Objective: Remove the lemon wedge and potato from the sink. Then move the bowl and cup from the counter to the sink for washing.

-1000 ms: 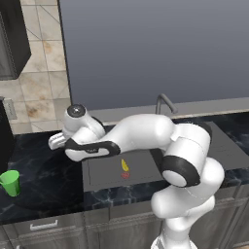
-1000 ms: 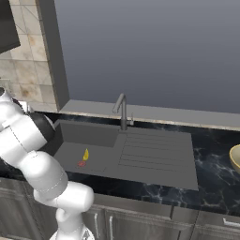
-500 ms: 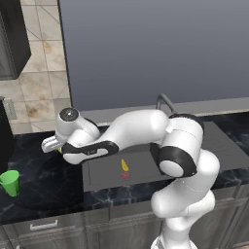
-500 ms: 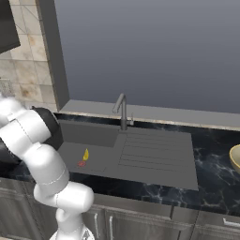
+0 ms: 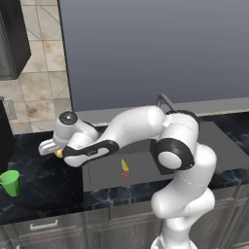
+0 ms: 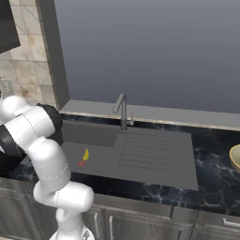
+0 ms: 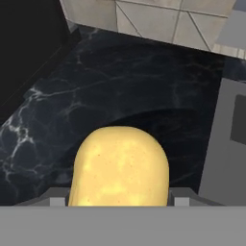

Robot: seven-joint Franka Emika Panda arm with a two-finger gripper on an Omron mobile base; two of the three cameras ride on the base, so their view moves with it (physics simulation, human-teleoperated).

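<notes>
Over the tabletop (image 5: 44, 194) left of the sink (image 5: 146, 165), my end effector (image 5: 54, 151) pinches the potato (image 7: 120, 166), held above the dark marble. Lemon (image 5: 125, 166) sits in the basin beside the red drain. Cup (image 5: 10, 183) stands on the tabletop, well left; bowl (image 6: 236, 158) at far right edge. Risk: potato is round, so if I release high it could roll back into the sink or off the edge. Needs a low release.

- My hand view cuts the potato (image 7: 120, 166) off at the bottom, but I can see the fingers on both sides of it.
- The bowl (image 6: 236, 157) is clipped by my right base view's edge.
- The arm hides the sink's (image 5: 141, 168) back.
</notes>
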